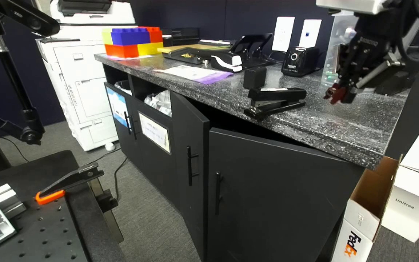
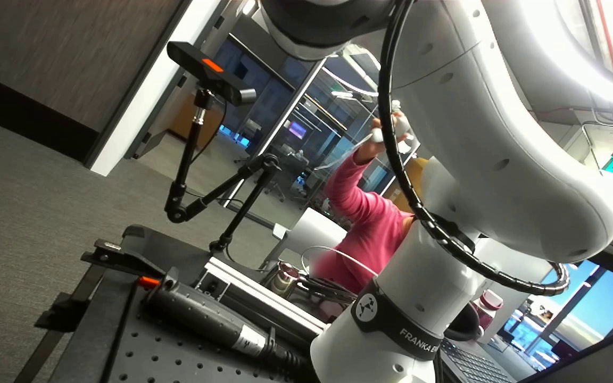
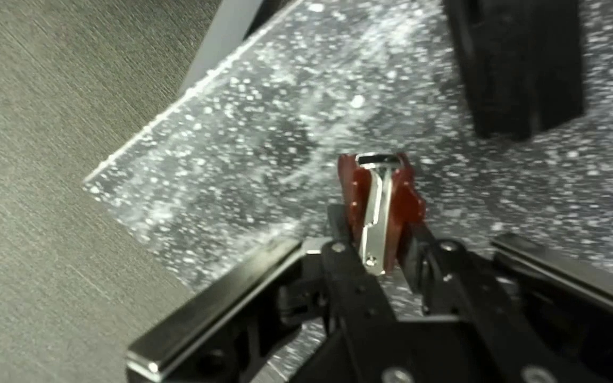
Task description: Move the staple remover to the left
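The dark red staple remover (image 3: 410, 205) has a silver metal middle and sits between my fingers in the wrist view. My gripper (image 3: 378, 229) is shut on it, with one finger against each side. In an exterior view the staple remover (image 1: 336, 93) hangs from my gripper (image 1: 344, 95), tilted, above the right part of the speckled counter (image 1: 355, 127). Part of it is hidden by the fingers. Neither the gripper nor the staple remover shows in the exterior view that shows the arm's base (image 2: 391, 330).
A long black stapler (image 1: 278, 96) lies left of the gripper, near the counter's front edge. A small black box (image 1: 255, 77), a black pencil sharpener (image 1: 300, 62) and a clear bin (image 1: 331, 54) stand behind. A dark block (image 3: 519, 69) shows at upper right in the wrist view.
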Robot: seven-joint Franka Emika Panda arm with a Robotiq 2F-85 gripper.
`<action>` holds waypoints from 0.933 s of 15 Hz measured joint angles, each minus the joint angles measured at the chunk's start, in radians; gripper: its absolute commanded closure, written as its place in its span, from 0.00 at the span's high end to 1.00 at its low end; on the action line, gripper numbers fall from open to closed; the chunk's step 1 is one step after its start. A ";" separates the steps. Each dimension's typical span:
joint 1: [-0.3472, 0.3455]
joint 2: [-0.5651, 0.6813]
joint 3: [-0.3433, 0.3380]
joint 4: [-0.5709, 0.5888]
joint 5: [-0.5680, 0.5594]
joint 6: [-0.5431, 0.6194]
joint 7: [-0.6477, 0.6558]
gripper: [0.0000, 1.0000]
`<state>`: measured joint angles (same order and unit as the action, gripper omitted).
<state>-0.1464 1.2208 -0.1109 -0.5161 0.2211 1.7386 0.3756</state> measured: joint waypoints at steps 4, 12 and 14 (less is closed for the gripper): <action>0.123 -0.060 0.006 0.032 0.000 0.000 -0.002 0.06; 0.405 -0.073 0.125 0.054 -0.060 -0.013 -0.002 0.06; 0.463 -0.043 0.138 0.060 -0.078 -0.012 -0.001 0.06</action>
<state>0.3166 1.1782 0.0272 -0.4565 0.1427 1.7264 0.3742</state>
